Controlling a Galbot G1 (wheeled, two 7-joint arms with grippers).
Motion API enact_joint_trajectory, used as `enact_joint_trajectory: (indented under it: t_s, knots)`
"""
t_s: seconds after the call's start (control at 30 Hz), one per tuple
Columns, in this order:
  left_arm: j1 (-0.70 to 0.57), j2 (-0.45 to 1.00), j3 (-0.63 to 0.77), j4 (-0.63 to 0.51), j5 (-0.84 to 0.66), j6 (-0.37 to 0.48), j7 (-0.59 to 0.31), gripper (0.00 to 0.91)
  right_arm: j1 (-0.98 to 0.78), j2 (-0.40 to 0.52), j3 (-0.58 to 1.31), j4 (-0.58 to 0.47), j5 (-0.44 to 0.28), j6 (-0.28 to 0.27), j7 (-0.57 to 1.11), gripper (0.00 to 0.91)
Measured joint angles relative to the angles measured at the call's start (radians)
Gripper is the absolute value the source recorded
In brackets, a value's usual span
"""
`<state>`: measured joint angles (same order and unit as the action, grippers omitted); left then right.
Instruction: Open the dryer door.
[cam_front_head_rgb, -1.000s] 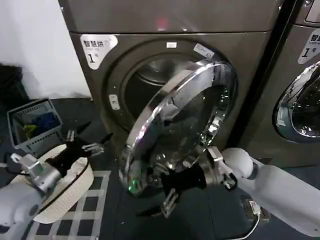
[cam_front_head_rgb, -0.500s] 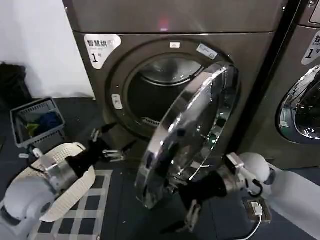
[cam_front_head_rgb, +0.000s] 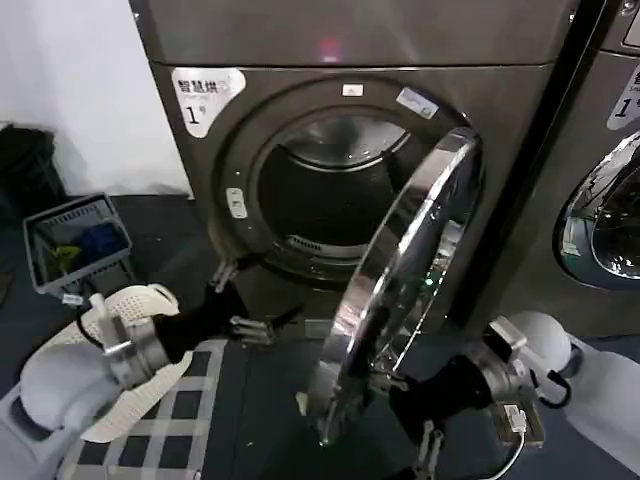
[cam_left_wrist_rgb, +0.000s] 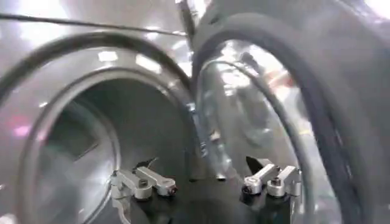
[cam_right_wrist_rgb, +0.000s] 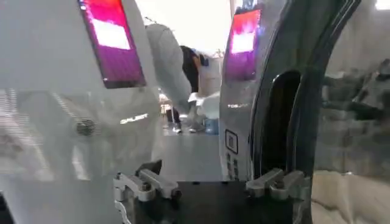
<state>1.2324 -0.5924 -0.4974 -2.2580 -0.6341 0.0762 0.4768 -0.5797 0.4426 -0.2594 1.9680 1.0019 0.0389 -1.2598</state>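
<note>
The dryer door stands swung well out from the machine, its chrome ring almost edge-on in the head view. The dark drum opening is exposed. My right gripper is open, low by the door's bottom edge on its outer side, with nothing between its fingers. In the right wrist view that gripper faces the door's mirror-like face. My left gripper is open and empty below the drum opening. In the left wrist view it points between the drum and the door's inner face.
A grey basket with clothes sits on the floor at far left. A white laundry basket lies under my left arm beside a checkered mat. A second dryer stands on the right. A small white box with a cable lies on the floor.
The door has swung farther open to the right, from face-on to nearly edge-on. My right gripper moved right with it. My left gripper advanced toward the drum opening.
</note>
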Motion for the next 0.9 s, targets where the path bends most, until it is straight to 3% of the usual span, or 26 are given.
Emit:
enact_joint_trajectory:
  t_s: [0.5,0.9]
  knots:
    - [-0.086,0.042,0.158,-0.037,0.108,-0.046,0.058,0.907,-0.469,-0.107,0.505,-0.093,-0.072,0.149,0.028,0.907]
    - [-0.179,0.047,0.256,-0.061,0.098,-0.046,0.055,0.907,-0.572,-0.159,0.637,-0.314,-0.152,0.240,0.035,0.907]
